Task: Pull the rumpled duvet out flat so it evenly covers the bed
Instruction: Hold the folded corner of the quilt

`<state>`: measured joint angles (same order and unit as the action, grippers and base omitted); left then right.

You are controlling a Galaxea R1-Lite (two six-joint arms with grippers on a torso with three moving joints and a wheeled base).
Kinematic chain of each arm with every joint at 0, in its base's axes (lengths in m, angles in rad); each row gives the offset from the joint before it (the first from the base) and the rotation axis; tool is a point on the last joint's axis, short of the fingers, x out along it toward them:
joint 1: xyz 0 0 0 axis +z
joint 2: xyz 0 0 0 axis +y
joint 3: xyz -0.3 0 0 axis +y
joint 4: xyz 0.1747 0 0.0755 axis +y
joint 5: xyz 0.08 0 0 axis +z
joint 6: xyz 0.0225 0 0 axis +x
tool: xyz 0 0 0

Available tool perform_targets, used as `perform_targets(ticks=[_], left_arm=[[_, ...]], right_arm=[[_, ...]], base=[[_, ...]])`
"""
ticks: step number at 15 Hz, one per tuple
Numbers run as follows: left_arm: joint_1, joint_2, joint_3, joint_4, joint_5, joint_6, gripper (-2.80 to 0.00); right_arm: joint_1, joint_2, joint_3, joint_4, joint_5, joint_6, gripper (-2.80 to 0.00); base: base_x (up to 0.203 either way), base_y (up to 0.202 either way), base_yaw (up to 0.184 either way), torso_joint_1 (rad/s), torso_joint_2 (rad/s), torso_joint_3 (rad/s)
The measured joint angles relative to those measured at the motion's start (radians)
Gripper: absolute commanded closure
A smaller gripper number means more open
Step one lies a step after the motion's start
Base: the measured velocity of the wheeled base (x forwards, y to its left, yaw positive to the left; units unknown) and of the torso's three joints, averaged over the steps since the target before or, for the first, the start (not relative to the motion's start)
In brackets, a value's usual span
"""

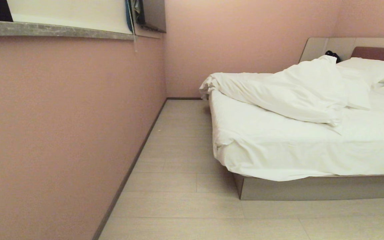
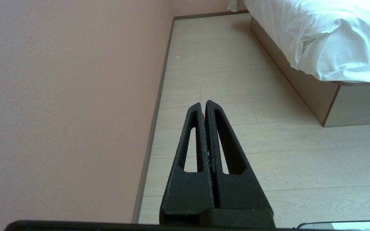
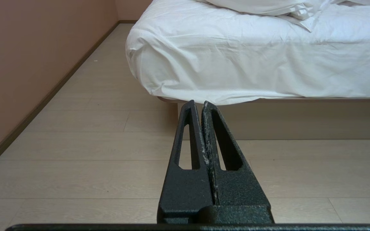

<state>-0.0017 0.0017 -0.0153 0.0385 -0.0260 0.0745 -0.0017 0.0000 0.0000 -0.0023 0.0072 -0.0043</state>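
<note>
We count one bed (image 1: 312,186), one duvet (image 1: 288,91), and two pillows (image 1: 372,68) that we can make out at the head end, the second only a corner at the picture's edge. There are two grippers, and neither shows in the head view.

The duvet lies bunched in a thick ridge across the upper part of the bed, running from the far-left corner, where a fold spills just over the mattress edge, toward the pillows. The foot end of the mattress is bare sheet (image 1: 278,150), wrinkled and hanging over the base at the near-left corner. A small dark object (image 1: 332,55) sits by the headboard (image 1: 332,45) behind the duvet; we cannot tell what it is.

The head view alone gives us the headboard, the pillows, the full ridge of duvet and a grey ledge (image 1: 55,31) high on the pink wall (image 1: 62,133).

The left wrist view shows the left gripper (image 2: 203,104) clenched on nothing, fingers pressed together, above the floor (image 2: 223,64) between the wall and the bed's near-left corner, well apart from the bed.

The right wrist view shows the right gripper (image 3: 198,103) likewise closed and empty, low over the floor, facing the foot edge of the bed. There only a strip of duvet shows on top of the mattress.
</note>
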Motion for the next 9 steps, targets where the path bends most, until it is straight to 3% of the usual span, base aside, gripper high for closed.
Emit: perform_targets(ticks=[9], left_arm=[[0.0,0.0,0.0,0.001,0.0,0.006,0.0]], right_arm=[[0.0,0.0,0.0,0.0,0.001,0.0,0.0]], base=[[0.0,0.0,0.0,0.0,0.0,0.0]])
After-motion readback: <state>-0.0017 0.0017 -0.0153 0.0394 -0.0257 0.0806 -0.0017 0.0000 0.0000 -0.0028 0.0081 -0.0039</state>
